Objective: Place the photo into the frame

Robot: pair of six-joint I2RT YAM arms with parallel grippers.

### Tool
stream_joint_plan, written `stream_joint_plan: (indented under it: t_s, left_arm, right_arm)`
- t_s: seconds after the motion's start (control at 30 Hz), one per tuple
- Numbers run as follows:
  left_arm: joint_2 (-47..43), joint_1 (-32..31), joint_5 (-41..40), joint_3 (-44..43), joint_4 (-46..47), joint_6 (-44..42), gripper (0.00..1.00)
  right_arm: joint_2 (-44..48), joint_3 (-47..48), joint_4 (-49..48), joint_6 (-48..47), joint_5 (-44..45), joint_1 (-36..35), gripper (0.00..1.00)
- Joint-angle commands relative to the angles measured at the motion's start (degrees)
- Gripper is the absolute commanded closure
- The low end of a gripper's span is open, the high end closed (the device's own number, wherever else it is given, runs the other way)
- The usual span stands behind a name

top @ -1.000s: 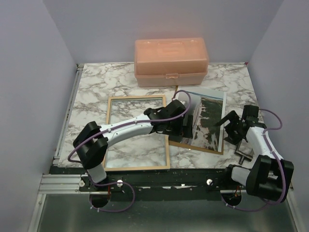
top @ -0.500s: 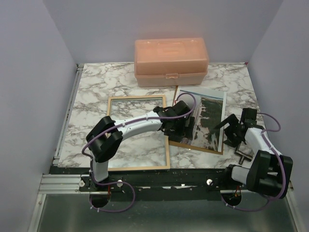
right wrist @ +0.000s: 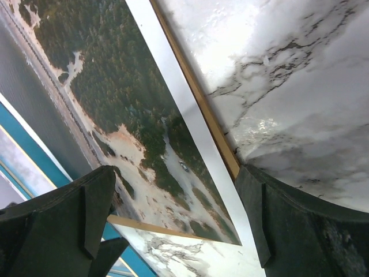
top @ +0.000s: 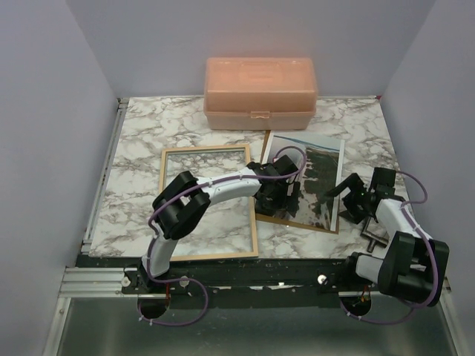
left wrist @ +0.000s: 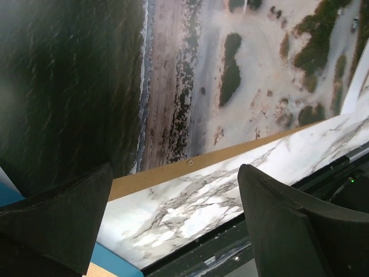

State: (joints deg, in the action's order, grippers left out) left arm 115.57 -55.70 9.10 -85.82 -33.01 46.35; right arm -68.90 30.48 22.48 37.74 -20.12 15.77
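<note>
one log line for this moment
photo: on backing board | left pincer: open over its near edge | right pincer: open at its right edge | frame: empty

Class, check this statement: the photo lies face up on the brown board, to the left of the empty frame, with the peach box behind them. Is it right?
Not quite. The photo lies face up on the brown board to the right of the empty frame, not the left, as the top external view shows. The peach box does stand behind them.

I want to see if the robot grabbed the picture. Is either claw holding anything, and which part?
Nothing is held. The left gripper and the right gripper both stand open over the photo, clamping no part of it.
</note>
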Motion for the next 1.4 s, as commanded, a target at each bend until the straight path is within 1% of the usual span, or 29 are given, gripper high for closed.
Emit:
stream_joint_plan:
  t_s: [0.0,0.1,0.2,0.43,0.57,0.77,1.1,1.27,1.37]
  left_arm:
    - [3.19,0.42,2.31,-2.68,-1.83,-0.91,0.1]
    - [4.0,0.42,2.75,-2.81,-1.7,-0.92,0.11]
    - [4.22,0.42,2.72,-2.69,-1.66,-1.08,0.12]
    - [4.73,0.42,4.23,-2.61,-0.87,-1.17,0.18]
    - [4.52,0.33,4.43,-2.29,-0.39,-1.0,0.21]
    - [4.57,0.33,4.7,-2.02,-0.21,-1.13,0.22]
    - [4.89,0.33,4.74,-1.53,-0.17,-1.26,0.22]
    - [5.1,0.38,4.61,-1.62,-0.24,-1.35,0.22]
    - [5.1,0.33,4.53,-1.62,-0.29,-1.41,0.22]
  right_arm:
    - [0.01,-2.08,-4.56,-0.71,-6.62,-0.65,0.05]
    - [1.11,-1.32,-3.15,-1.11,-6.41,-0.63,0.06]
    - [3.38,-0.16,-1.22,-1.26,-4.4,-0.62,0.06]
    - [7.23,2.2,1.98,-1.5,-2.04,-0.65,0.06]
    - [8.66,2.45,2.62,-2.22,-2.35,-0.65,0.06]
    - [5.58,-0.46,0.25,-0.98,-3.6,-0.65,0.06]
    - [-0.04,-4.15,-2.21,0.44,-1.28,-0.63,0.06]
    - [-0.48,-3.71,-0.74,1.11,0.88,-0.63,0.06]
    - [2.15,-3.46,1.22,2.38,3.28,-0.61,0.06]
